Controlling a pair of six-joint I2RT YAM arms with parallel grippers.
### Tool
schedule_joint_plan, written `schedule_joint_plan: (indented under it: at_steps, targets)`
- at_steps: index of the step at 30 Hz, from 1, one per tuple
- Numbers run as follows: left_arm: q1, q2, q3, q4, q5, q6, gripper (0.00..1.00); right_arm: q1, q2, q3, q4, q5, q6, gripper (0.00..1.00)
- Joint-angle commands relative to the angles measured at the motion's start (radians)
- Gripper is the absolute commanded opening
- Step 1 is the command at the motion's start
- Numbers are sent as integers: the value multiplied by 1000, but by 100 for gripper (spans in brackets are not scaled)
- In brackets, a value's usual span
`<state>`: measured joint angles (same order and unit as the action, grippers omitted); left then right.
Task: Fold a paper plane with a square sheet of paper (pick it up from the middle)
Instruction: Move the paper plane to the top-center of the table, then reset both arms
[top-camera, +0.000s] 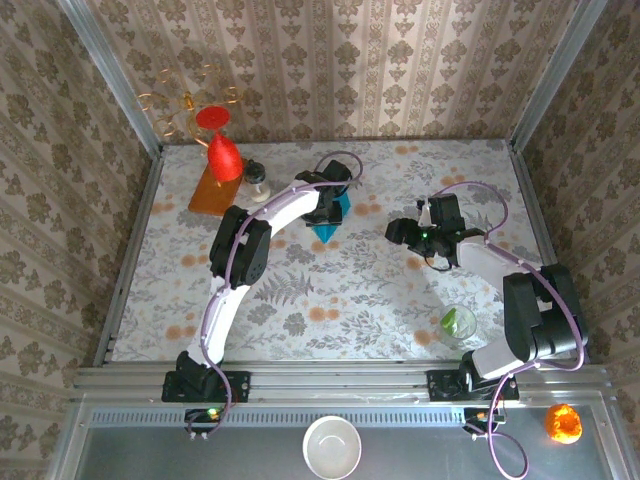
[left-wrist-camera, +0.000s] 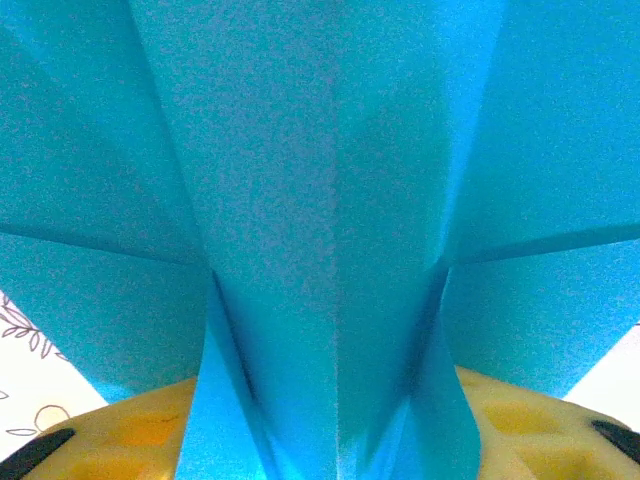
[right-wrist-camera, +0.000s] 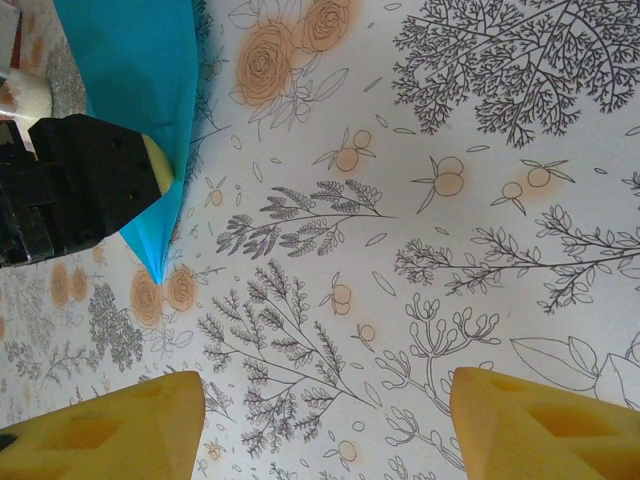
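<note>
The paper plane (top-camera: 330, 225) is looking fully folded; the left hand (top-camera: 328, 207) is straddling its keel, grip unclear, while the right hand (right-wrist-camera: 325, 425) is hovering open, empty.

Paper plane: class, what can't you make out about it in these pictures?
- Top external: the paper plane is tiny; the left gripper covers its far end, so creases are unreadable.
- Left wrist: too close; every frame edge crops it, and whether the jaws pinch it is unclear.
- Right wrist: the top edge cuts it off; the gripper's black body hides one side.
</note>
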<state>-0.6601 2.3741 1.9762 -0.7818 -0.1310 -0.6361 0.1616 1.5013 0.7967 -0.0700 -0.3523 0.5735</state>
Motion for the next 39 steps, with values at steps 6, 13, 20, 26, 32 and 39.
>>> schedule_joint_plan:
  at_steps: [6, 13, 20, 26, 32, 39]
  targets:
    - [11, -54, -17, -27, 24, -24, 54, -11, -10, -3, -16, -24, -15, 68]
    - [8, -233, -135, 70, 43, -50, 63, -17, -85, 39, -107, 28, -33, 71]
    - [6, -511, -365, 184, 20, -46, 71, -19, -257, 87, -199, 176, -90, 77]
    - [32, -816, -649, 281, -119, 21, 89, -20, -406, 89, -237, 437, -161, 99]
    - [112, -1072, -901, 348, -197, 63, 100, -30, -480, 50, -237, 694, -173, 100]
    - [312, -1316, -1225, 508, -315, 167, 100, -49, -466, -128, 17, 851, -288, 100]
